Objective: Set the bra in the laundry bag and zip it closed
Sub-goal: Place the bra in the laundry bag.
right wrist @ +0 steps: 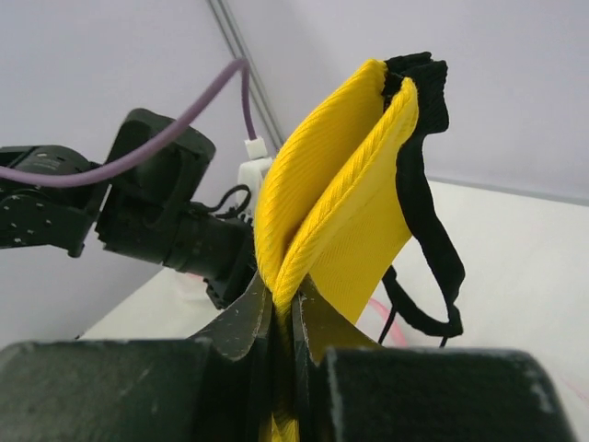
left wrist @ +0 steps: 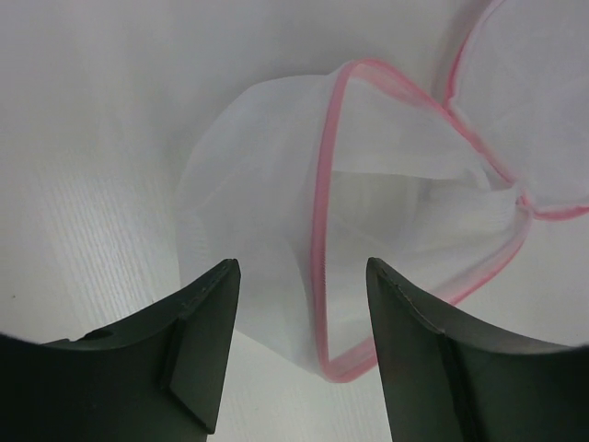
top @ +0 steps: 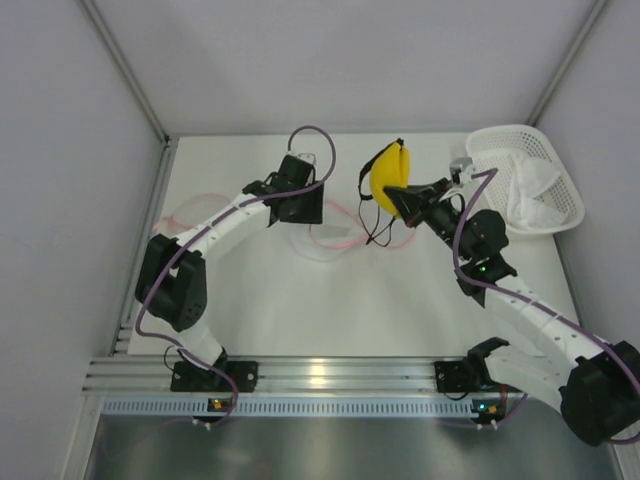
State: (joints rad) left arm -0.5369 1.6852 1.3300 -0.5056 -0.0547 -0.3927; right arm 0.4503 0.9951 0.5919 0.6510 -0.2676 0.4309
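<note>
Your right gripper point(right wrist: 281, 299) is clamped tight on the bra point(right wrist: 340, 212), its fingers pinched together on the lower edge of the yellow cups, which are folded one against the other. The cups stand up out of the grip, and the black straps point(right wrist: 433, 239) trail off the far side and hang loose. In the top view the bra sits at about 1 o'clock from the middle of the table point(top: 300, 310), clear of the surface, with the right gripper just at its 5 o'clock. Your left gripper point(left wrist: 304, 272) is at about 11 o'clock from the table's middle, pointing down, with its fingers point(left wrist: 207, 322) apart and nothing between them. Directly under that gap lies the laundry bag point(left wrist: 267, 230), white mesh with pink trim, flat on the table, its pink edge running between the two fingertips. The bra is outside the bag, held up over its right part. A white basket point(top: 565, 185) with white cloth point(top: 530, 190) inside it stands at 2 o'clock.
</note>
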